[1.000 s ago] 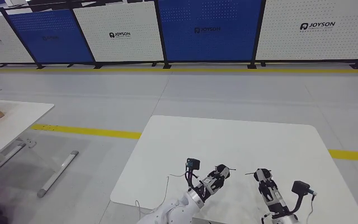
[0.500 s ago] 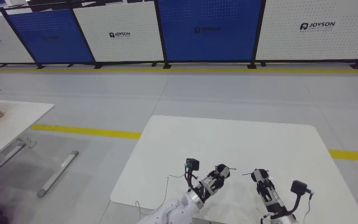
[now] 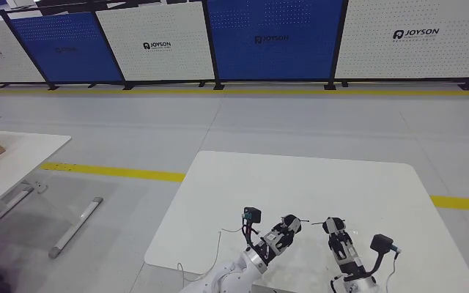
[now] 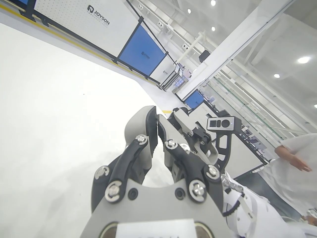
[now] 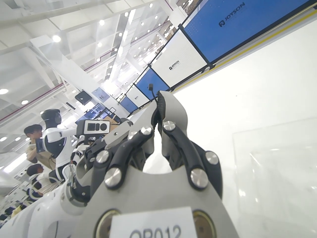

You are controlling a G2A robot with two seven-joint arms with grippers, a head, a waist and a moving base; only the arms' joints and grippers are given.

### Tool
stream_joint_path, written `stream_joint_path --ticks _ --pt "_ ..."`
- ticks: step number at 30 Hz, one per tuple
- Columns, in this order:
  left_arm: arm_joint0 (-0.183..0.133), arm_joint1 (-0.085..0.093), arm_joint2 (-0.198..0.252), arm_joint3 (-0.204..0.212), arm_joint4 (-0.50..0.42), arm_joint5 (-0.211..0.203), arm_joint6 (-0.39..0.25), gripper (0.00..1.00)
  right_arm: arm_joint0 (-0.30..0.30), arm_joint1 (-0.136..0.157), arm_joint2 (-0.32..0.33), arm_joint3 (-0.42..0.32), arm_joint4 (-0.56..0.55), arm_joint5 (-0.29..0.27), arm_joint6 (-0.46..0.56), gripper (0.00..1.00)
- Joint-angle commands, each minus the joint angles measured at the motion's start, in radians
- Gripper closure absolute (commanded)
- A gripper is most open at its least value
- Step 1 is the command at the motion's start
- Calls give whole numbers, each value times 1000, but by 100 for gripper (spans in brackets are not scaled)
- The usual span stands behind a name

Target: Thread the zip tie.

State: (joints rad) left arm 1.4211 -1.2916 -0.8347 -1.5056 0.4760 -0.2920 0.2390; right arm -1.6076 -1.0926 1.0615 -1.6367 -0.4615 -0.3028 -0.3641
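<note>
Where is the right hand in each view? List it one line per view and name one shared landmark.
Top view: right hand well above the white table near its front edge, tip facing the left hand.
Left wrist view: right hand just behind the left hand's shut fingertips.
Right wrist view: right hand in the foreground, shut on the zip tie.
Shared landmark: the white table, with blue and white panels beyond.
</note>
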Motion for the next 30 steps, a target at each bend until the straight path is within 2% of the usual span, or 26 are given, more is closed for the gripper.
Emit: stream_joint_path --ticks 1,5,11,13,24,30 --pt "0 0 0 0 0 0 0 100 0 0 0 0 0 0 0 100" --pt "0 0 0 0 0 0 0 100 1 -2 1 -1 1 6 1 100" --pt "0 0 0 0 0 0 0 100 9 -21 -15 30 -69 -7 -140 100" --pt "0 0 0 0 0 0 0 100 14 -26 -26 46 -82 -22 -152 100" --pt "0 0 0 0 0 0 0 100 14 -27 -26 45 -79 -20 -147 100" --pt "0 0 0 0 0 0 0 100 18 -32 -28 22 41 -37 -85 100"
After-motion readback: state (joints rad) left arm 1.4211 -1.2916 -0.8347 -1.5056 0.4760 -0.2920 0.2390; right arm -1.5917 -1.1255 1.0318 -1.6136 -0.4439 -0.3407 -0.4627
